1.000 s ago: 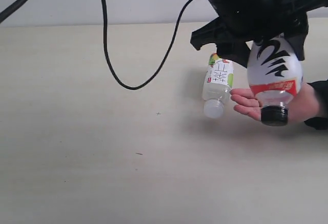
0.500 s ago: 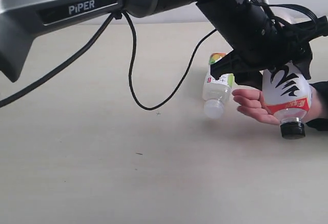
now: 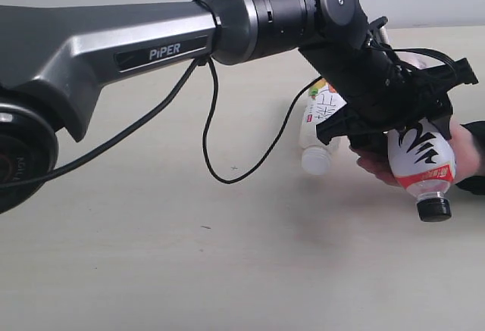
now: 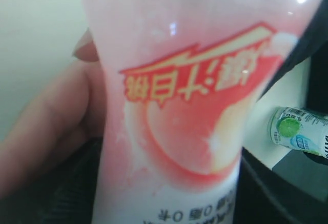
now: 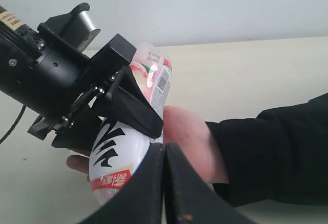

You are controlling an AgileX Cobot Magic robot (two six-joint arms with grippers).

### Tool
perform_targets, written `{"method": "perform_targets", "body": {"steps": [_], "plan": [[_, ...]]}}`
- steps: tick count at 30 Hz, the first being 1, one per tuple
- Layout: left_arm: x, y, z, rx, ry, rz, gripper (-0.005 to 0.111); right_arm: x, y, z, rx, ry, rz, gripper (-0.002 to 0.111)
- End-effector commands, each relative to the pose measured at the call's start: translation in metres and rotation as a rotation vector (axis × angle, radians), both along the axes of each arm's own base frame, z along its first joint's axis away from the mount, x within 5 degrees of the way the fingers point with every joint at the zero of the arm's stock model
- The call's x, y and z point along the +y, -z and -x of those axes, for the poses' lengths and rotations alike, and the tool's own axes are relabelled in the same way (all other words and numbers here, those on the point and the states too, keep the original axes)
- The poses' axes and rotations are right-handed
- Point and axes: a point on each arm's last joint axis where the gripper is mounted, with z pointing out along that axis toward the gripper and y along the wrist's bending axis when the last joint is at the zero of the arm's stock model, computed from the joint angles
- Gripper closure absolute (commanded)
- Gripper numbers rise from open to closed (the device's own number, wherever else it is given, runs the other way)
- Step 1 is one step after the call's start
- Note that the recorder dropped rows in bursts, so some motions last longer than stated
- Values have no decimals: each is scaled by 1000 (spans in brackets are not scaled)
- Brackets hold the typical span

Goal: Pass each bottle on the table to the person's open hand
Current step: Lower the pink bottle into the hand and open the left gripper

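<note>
"PiPER" stands in pale letters on a dark plate on the grey arm link (image 3: 163, 49) in the exterior view. The pink-white bottle (image 4: 174, 106) carries a jagged red banner with pale yellow Chinese characters, upside down in the left wrist view and too blurred to read surely, with small black print under it that includes "0"; the right wrist view shows a barcode (image 5: 163, 84) on its label. The lying bottle (image 3: 322, 123) on the tabletop (image 3: 114, 255) bears black characters on white, too small to read, and the green-labelled bottle (image 4: 301, 131) shows a barcode strip and unreadable fine print.
</note>
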Motion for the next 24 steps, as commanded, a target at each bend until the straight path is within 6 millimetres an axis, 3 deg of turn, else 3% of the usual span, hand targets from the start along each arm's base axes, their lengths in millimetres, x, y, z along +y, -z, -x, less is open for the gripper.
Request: {"method": "perform_targets", "body": {"steps": [1,8,18,24], "plan": [[-1,-3,1,12,-3,20,95,0,0,0,-11,2,-3,108],[-2,-2,4,28,6,16,59,0,0,0,-10,3,-2,108],[1,0,6,-17,85,-19,27,0,0,0,-10,3,-2,108],[1,0,7,-54,136,-21,16,0,0,0,-10,3,-2,108]]}}
